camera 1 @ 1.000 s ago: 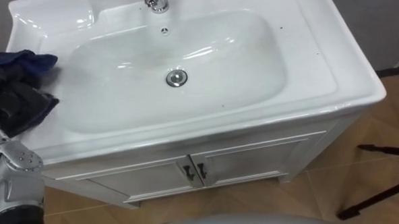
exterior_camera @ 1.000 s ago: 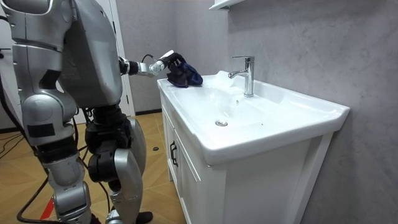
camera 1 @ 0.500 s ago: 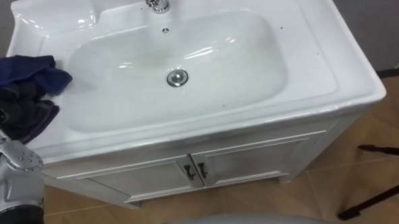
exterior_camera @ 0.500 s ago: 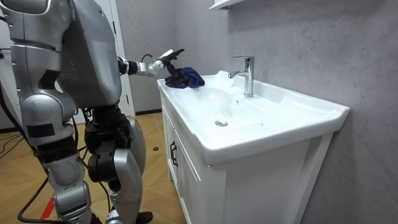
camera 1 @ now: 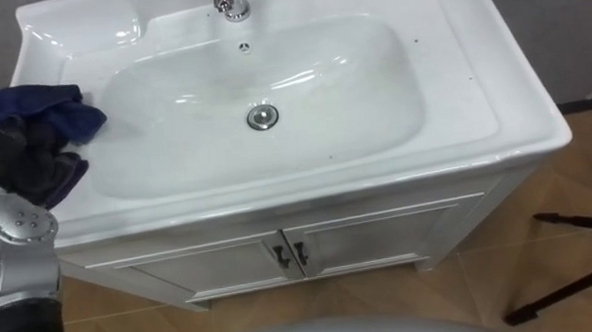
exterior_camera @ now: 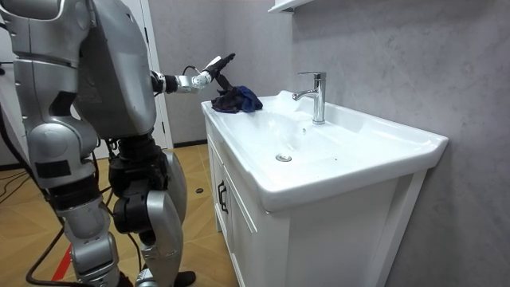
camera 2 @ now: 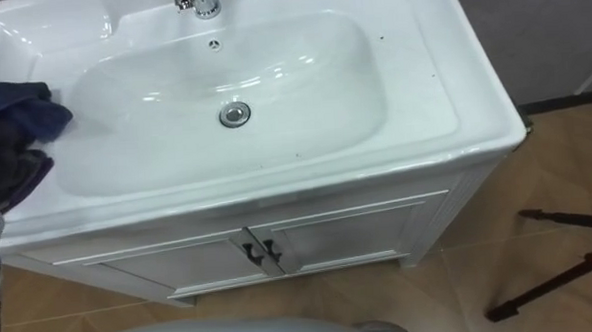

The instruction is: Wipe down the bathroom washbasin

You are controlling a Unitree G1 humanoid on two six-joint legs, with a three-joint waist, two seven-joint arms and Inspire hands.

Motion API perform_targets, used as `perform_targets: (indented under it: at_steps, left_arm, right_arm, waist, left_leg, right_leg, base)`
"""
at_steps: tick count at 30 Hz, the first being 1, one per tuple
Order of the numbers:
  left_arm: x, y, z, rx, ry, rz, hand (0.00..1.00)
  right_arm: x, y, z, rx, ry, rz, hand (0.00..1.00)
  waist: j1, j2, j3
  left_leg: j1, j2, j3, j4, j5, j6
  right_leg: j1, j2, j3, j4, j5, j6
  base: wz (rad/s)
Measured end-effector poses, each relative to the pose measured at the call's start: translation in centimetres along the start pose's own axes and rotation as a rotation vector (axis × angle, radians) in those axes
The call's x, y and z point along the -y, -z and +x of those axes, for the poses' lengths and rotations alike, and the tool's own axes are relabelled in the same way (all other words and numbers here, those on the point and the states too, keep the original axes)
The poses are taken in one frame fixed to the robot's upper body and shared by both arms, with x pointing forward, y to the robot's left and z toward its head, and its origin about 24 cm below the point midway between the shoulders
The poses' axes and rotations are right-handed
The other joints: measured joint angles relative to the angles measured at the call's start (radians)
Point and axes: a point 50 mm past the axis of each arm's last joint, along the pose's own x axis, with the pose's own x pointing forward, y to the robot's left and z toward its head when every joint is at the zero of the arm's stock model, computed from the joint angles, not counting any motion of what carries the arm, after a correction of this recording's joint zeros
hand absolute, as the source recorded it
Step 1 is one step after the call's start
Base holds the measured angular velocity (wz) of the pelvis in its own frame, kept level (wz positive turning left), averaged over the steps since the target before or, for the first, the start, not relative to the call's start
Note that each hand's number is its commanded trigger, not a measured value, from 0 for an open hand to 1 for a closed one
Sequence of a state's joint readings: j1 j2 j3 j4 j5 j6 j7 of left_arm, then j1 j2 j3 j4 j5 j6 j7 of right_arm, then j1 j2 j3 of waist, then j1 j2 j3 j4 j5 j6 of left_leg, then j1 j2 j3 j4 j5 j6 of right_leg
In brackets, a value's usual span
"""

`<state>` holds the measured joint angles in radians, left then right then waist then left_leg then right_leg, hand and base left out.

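The robot wore smooth silver-grey shells over torso and thighs, with black joints between. Its left hand [exterior_camera: 217, 67] was dark-fingered on a silver wrist, a thin black cable looping beside it.

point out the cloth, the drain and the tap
cloth [camera 1: 51, 105], left eye view, on its blue upper fold
drain [camera 1: 263, 115], left eye view, on the middle of the metal ring
tap [exterior_camera: 319, 100], room view, on its upright body
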<state>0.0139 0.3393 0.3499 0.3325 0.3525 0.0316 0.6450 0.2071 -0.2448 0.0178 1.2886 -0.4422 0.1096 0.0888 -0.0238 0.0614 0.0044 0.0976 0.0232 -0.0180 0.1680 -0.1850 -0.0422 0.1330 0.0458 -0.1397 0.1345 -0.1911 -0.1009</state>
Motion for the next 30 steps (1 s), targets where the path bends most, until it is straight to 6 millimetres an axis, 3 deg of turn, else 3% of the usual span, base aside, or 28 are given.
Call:
perform_targets:
  at_steps: [9, 14, 21, 28, 30]
  left_arm:
    - [-0.7, -2.3, 0.4, -0.010, -0.015, -0.284, 0.00]
    - [-1.5, -3.6, 0.9, 0.045, -0.065, -0.354, 0.00]
    - [-4.9, -3.8, 2.0, 0.071, -0.289, -0.418, 0.00]
    - [-8.7, -4.2, 2.6, 0.123, -0.510, -0.481, 0.00]
    - [-10.1, -3.8, 2.7, 0.112, -0.606, -0.482, 0.00]
  right_arm:
    - [-0.6, 0.0, 0.0, -0.002, -0.045, 0.001, 0.00]
    - [-0.5, -0.1, 0.0, 0.005, -0.040, 0.003, 0.00]
    - [-0.5, -0.1, 0.0, 0.016, -0.030, 0.003, 0.00]
    - [-0.6, 0.1, 0.0, 0.021, -0.032, 0.010, 0.00]
    - [-0.7, 0.2, 0.0, 0.021, -0.030, 0.011, 0.00]
  waist:
    - [0.002, -0.010, -0.0034]
    - [0.005, -0.016, -0.0030]
    - [0.011, -0.008, -0.0033]
    - [0.062, -0.008, -0.0056]
    - [0.093, -0.005, -0.0078]
  left_leg:
    - [-0.002, -0.003, -0.012, -0.001, 0.000, 0.001]
    - [0.001, -0.003, -0.009, -0.001, 0.000, 0.001]
    - [0.000, -0.003, -0.008, -0.001, 0.000, 0.001]
    - [0.000, -0.004, -0.001, -0.003, 0.001, 0.001]
    - [0.001, -0.005, -0.001, -0.003, 0.000, 0.001]
  right_leg:
    - [-0.006, -0.002, 0.002, 0.003, -0.001, 0.001]
    - [-0.003, -0.002, 0.002, 0.003, -0.001, 0.001]
    - [-0.004, -0.002, 0.003, 0.003, -0.001, 0.001]
    - [-0.005, -0.004, 0.001, 0.002, -0.001, 0.002]
    - [-0.004, -0.004, 0.000, 0.001, -0.002, 0.003]
  base:
    - [0.00]
    - [0.00]
    - [0.00]
    - [-0.01]
    - [0.03]
